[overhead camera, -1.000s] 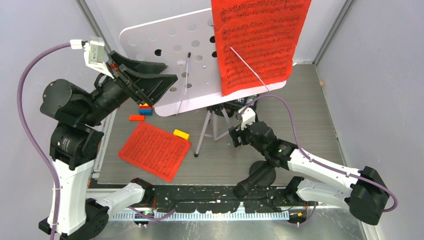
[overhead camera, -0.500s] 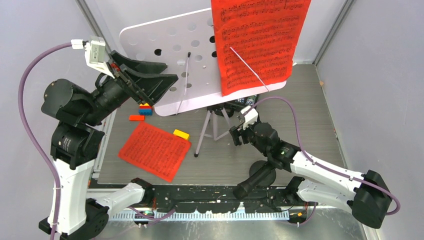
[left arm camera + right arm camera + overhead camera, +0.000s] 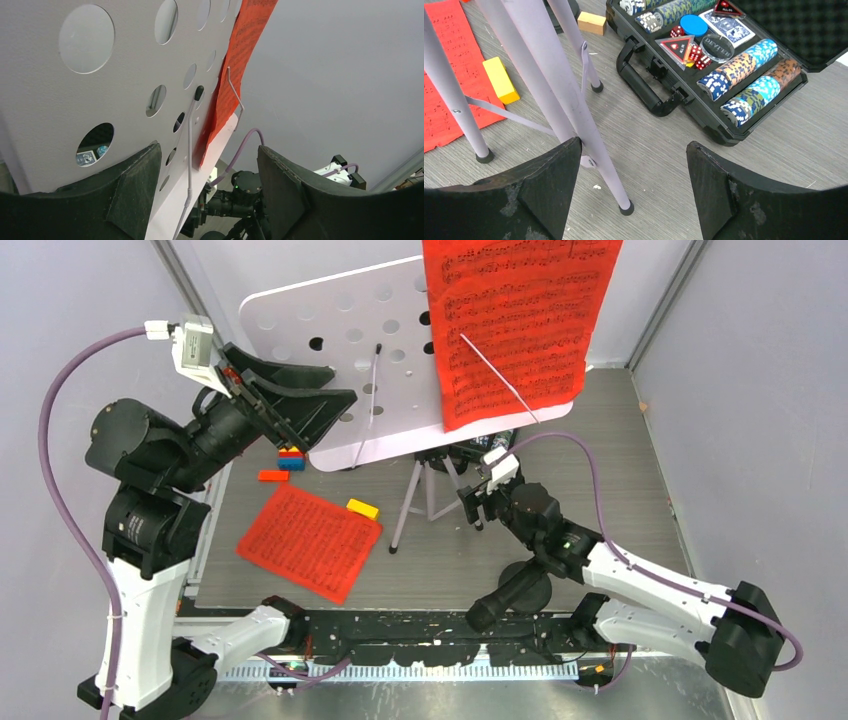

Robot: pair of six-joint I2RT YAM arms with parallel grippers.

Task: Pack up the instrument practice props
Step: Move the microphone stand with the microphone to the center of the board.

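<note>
The white hole-punched music rack (image 3: 370,360) stands on silver tripod legs (image 3: 410,505). One red sheet-music page (image 3: 515,320) hangs on it and another (image 3: 310,540) lies on the floor. My left gripper (image 3: 312,410) is open at the rack's lower left edge; in the left wrist view (image 3: 210,185) the rack (image 3: 50,100) and its page (image 3: 240,60) run between the jaws, close to the left finger. My right gripper (image 3: 478,505) is open just right of the legs; in the right wrist view (image 3: 634,190) one leg (image 3: 569,100) stands between the jaws, against the left finger. I cannot make out the microphones.
An open black poker-chip case (image 3: 724,65) lies under the rack, right of the legs. A yellow block (image 3: 362,508), an orange one (image 3: 272,476) and a stacked blue one (image 3: 291,458) lie near the floor page. A black round-based object (image 3: 510,595) lies under my right arm. Grey walls close in both sides.
My right gripper has moved a little up and left, closer to the tripod legs. The left arm and the rack have barely moved.
</note>
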